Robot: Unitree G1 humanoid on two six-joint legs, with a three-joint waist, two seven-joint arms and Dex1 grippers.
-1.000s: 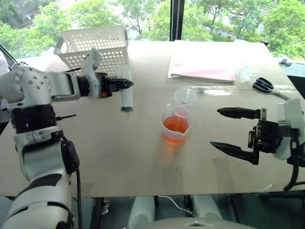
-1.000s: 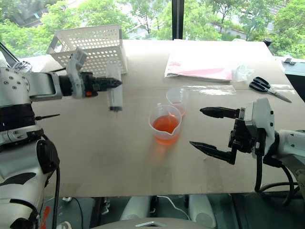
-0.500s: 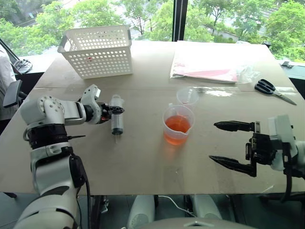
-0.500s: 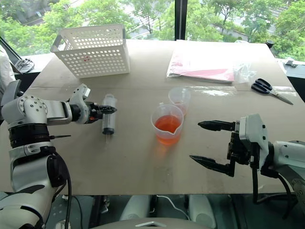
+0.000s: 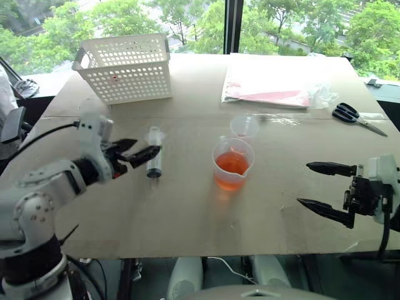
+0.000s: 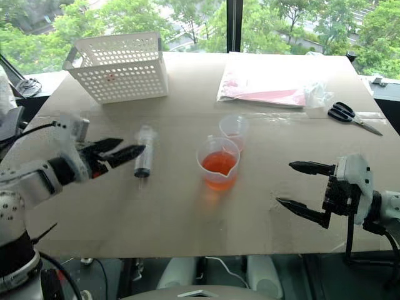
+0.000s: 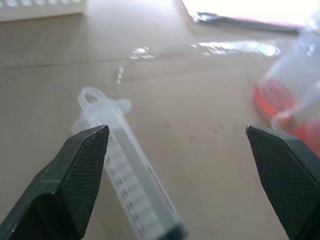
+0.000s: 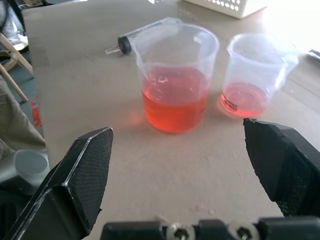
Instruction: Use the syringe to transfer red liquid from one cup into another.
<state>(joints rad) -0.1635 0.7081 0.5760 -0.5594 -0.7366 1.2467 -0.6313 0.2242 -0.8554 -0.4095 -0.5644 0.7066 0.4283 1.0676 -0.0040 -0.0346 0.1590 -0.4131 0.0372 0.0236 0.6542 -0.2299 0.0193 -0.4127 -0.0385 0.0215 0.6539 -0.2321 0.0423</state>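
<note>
Left hand (image 5: pixel 139 154) released beside large clear plastic syringe (image 5: pixel 154 160) lying flat on tan counter (image 5: pixel 187 212), larger clear lipped cup (image 5: pixel 232 164) of orange-red liquid (image 5: pixel 231 165) mid-counter, small clear cup (image 5: pixel 244 127) just beyond, right hand (image 5: pixel 325 190) released, well right.

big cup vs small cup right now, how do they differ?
The larger cup is wider than the small cup and has a pouring lip; the small one has a lip too. The larger cup is about half full of red liquid; the small cup holds a shallow layer. Both are clear plastic, upright, side by side.
</note>
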